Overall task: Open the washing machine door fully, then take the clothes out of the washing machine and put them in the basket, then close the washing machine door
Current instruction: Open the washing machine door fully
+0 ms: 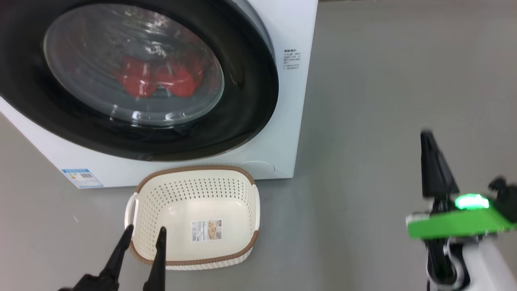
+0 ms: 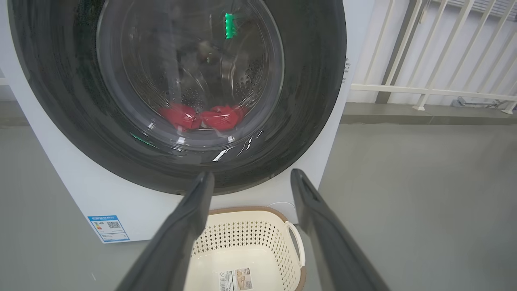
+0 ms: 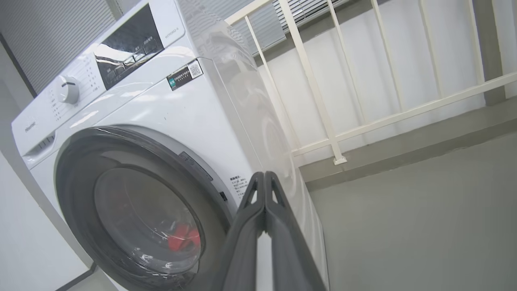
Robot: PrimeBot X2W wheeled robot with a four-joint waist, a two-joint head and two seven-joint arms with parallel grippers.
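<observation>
Soft red clothes (image 1: pixel 137 83) lie behind the closed washing machine door (image 1: pixel 250 101) (glossy black rim, bulging glass); the perforated cream basket (image 1: pixel 194 188) sits broadside before it. Left gripper (image 1: pixel 145 229) gapes empty, right gripper (image 3: pixel 264 174) pinched together.

1 washing machine (image 1: pixel 284 121); 1 washing machine door (image 1: pixel 250 101); 1 cream basket (image 1: pixel 194 182); red clothes (image 1: pixel 153 81), number of pieces indistinct.

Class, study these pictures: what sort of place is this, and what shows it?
Probably a laundry area, perhaps on a balcony: a white front-loading washing machine with red clothes behind its door, a cream basket on the grey floor, and a white railing beyond.
</observation>
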